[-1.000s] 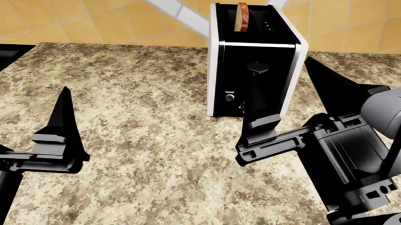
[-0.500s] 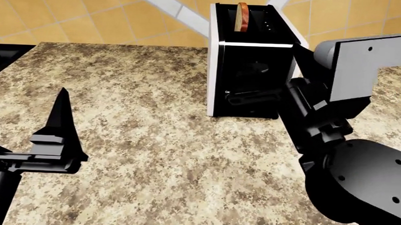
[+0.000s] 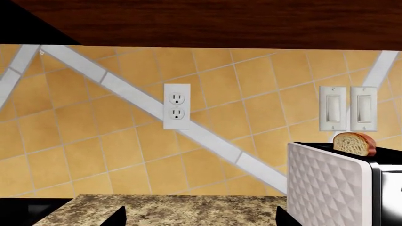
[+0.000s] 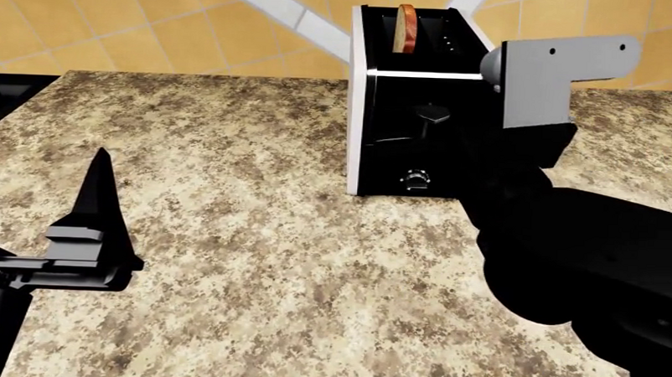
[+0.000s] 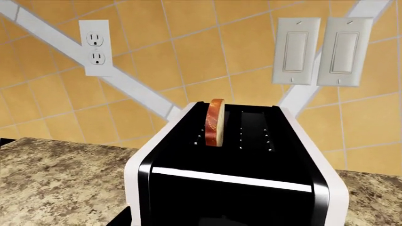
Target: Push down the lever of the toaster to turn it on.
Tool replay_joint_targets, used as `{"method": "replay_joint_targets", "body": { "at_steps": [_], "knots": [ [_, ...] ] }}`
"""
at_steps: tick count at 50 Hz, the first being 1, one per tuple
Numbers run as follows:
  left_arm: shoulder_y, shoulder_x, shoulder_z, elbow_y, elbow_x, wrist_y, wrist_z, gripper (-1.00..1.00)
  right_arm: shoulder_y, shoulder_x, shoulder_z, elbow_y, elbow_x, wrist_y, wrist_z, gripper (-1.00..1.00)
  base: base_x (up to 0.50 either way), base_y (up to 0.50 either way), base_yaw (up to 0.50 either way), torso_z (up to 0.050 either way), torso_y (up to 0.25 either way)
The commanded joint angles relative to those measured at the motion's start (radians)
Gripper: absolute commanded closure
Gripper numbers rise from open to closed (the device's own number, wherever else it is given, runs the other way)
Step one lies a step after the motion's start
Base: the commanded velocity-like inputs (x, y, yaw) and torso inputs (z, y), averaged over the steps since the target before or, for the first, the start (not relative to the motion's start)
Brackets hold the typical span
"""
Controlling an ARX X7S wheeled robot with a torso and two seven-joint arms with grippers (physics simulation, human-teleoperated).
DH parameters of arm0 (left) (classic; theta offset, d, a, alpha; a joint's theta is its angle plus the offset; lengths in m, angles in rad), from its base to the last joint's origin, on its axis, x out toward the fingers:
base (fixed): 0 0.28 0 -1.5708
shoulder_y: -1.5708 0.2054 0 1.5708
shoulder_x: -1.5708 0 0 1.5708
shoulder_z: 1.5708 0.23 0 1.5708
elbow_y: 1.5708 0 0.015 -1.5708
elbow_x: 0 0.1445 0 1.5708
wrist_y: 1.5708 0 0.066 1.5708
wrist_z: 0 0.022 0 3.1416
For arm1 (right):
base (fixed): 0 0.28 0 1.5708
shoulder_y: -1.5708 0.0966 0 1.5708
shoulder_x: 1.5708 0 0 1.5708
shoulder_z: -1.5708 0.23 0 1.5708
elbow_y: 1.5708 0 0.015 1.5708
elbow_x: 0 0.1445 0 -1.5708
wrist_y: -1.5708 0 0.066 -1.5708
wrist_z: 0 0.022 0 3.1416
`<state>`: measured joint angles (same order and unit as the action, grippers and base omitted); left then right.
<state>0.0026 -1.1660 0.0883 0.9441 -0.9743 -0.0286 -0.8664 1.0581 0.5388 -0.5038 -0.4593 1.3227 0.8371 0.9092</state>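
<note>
The lever [image 4: 432,113] is being shown high on the toaster [image 4: 416,149]; the right tool's state cannot be told.

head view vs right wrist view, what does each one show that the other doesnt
Only the head view shows the toaster's black front face with the lever and the dial below it, the left gripper over the counter, and the right arm's bulk beside the toaster.

Only the right wrist view shows the wall outlet and the two light switches, and the second, empty slot clearly from above.

Both show the toaster, the bread slice standing in one slot, the counter and the tiled wall.
</note>
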Motion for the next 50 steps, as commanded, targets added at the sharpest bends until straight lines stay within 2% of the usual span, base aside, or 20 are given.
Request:
{"method": "replay_joint_targets", "body": {
  "at_steps": [1, 50],
  "knots": [
    [0.018, -0.002, -0.008, -0.002, 0.004, 0.009, 0.001, -1.00, 0.026, -0.015, -0.005, 0.058, 0.017, 0.013, -0.009, 1.00, 0.00, 0.00, 0.00, 0.000, 0.000],
    [0.021, 0.005, -0.009, -0.015, 0.007, 0.012, 0.009, -1.00, 0.028, -0.046, -0.070, 0.198, -0.127, -0.044, -0.125, 1.00, 0.00, 0.00, 0.00, 0.000, 0.000]
  ]
}}
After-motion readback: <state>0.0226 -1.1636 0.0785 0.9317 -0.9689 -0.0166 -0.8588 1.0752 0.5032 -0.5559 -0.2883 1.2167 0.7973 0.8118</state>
